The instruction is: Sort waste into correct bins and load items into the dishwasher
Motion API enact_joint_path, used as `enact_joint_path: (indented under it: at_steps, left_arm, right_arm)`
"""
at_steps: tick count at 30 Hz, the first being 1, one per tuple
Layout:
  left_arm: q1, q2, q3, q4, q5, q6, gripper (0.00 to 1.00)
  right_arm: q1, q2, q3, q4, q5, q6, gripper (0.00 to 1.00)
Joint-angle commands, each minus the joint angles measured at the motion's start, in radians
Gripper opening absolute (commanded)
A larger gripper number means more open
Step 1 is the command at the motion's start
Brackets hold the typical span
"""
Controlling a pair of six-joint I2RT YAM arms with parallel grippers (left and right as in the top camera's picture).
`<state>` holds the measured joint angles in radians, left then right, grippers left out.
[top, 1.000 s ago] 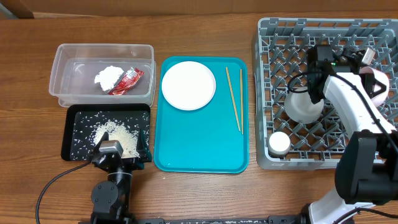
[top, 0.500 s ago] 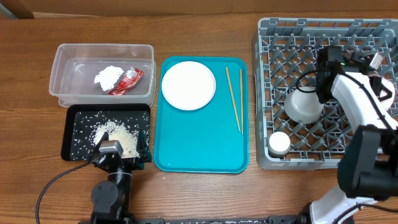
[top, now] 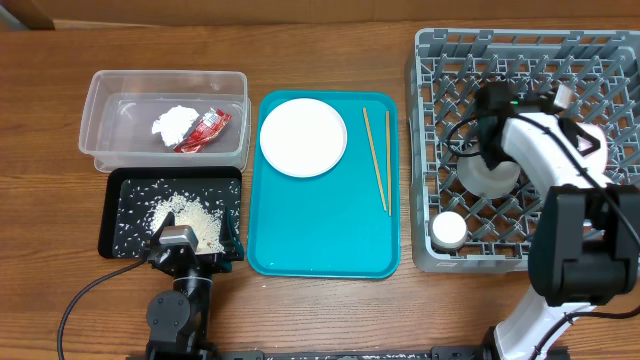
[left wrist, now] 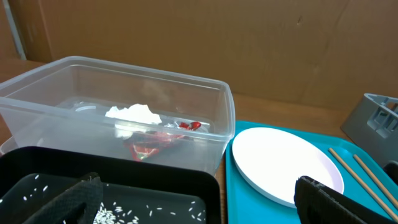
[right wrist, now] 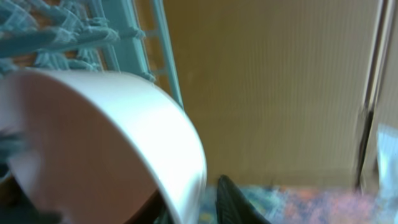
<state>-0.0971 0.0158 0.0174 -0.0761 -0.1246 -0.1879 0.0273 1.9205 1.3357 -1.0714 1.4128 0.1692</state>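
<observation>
Clear glossy plastic tub [top: 165,74]; grey plastic rack [top: 440,60]; wood-grain table [top: 320,310]; smooth plate [top: 303,137].

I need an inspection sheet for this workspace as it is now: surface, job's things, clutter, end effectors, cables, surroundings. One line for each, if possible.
Surface: wooden table; a teal tray lies in the middle.
Job's things: tub holds tissue and wrapper; black tray holds rice; plate and chopsticks lie on the teal tray; bowl and cup sit in the rack.
Clutter: nothing seen.
End effectors: left end effector open, empty, at the black tray's near edge; right end effector at the bowl, open or shut cannot be told.
Cables: black cable loops on the table by the left arm's base.
Surroundings: cardboard wall behind the table.
</observation>
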Motion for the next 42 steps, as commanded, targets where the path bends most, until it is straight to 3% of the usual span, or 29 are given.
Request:
enact_joint_path:
  at_steps: [1, 5, 8, 16, 20, 28, 35, 42]
  left_arm:
    - [0.008, -0.010, -0.009, 0.005, -0.009, -0.015, 1.00]
    - [0.008, -0.010, -0.009, 0.005, -0.009, -0.015, 1.00]
    - [0.008, -0.010, -0.009, 0.005, -0.009, -0.015, 1.00]
    - [0.008, -0.010, -0.009, 0.005, -0.009, -0.015, 1.00]
    - [0.008, -0.010, -0.009, 0.005, -0.009, -0.015, 1.00]
    - [0.008, -0.010, -0.009, 0.005, -0.009, -0.015, 1.00]
    - [0.008, -0.010, -0.009, 0.005, -0.009, -0.015, 1.00]
    - [0.008, -0.010, -0.009, 0.005, -0.009, -0.015, 1.00]
  right_arm:
    - [0.053, -0.002, -0.001, -0.019, -0.019, 0.053, 0.37]
    - [0.144, -0.074, 0.013, -0.007, -0.104, 0.120, 0.54]
    - [0.212, -0.125, 0.069, -0.011, -0.278, 0.119, 0.55]
    - [0.399, -0.191, 0.340, -0.151, -1.229, 0.112, 0.54]
    - [0.435, -0.183, 0.324, -0.115, -1.446, 0.113, 0.58]
    - [0.446, -0.063, 0.217, 0.050, -1.484, 0.112, 0.59]
    - [0.439, 0.103, 0.199, 0.209, -1.219, 0.112, 0.59]
    - [0.435, 0.203, 0.186, 0.221, -1.233, 0.116, 0.40]
